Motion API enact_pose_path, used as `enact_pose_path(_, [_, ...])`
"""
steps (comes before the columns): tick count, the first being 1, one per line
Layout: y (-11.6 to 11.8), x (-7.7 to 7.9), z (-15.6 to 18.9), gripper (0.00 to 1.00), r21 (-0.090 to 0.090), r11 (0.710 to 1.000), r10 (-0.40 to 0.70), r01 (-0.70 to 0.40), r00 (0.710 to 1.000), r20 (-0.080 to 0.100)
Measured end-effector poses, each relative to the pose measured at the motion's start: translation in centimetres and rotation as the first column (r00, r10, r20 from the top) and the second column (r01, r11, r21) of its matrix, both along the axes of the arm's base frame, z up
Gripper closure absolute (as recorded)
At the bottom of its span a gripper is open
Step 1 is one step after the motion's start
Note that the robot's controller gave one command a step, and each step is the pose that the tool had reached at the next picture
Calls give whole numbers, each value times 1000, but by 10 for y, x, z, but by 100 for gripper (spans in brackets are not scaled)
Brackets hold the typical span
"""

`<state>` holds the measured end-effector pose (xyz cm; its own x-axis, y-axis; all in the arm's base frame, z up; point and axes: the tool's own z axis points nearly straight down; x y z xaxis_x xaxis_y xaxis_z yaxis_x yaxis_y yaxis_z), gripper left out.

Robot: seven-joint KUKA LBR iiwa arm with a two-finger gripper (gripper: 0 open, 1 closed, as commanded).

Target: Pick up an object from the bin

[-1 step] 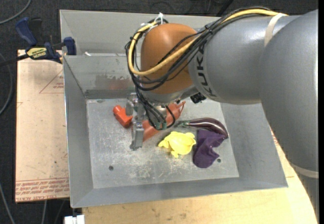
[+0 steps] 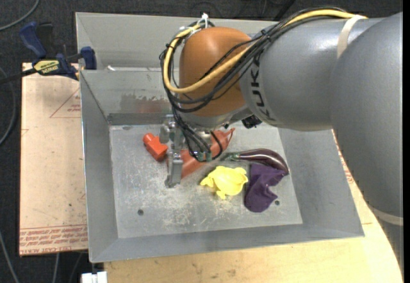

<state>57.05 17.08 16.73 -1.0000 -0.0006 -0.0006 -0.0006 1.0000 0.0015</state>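
The tool (image 2: 174, 173) was seen low between an orange block (image 2: 154, 146) and a red scrap (image 2: 191, 165); its width couldn't be told. Either could get knocked aside if clipped.

Single camera above grey bin (image 2: 96, 166), looking down somewhat aslant, close, arm (image 2: 320, 70) at right

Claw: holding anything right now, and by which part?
Cannot tell. The claw is down at the bin floor, between a small orange-red block and a red-orange piece beside it; the wrist covers where any grip would show.
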Motion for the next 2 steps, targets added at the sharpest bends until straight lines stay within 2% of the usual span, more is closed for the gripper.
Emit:
enact_pose_path(1, [-45, 3, -58, 0, 2, 1000, -22, 22, 1000, 2])
enact_pose_path(2, [-83, 29, -55, 0, 0, 994, 110, -110, 994, -8])
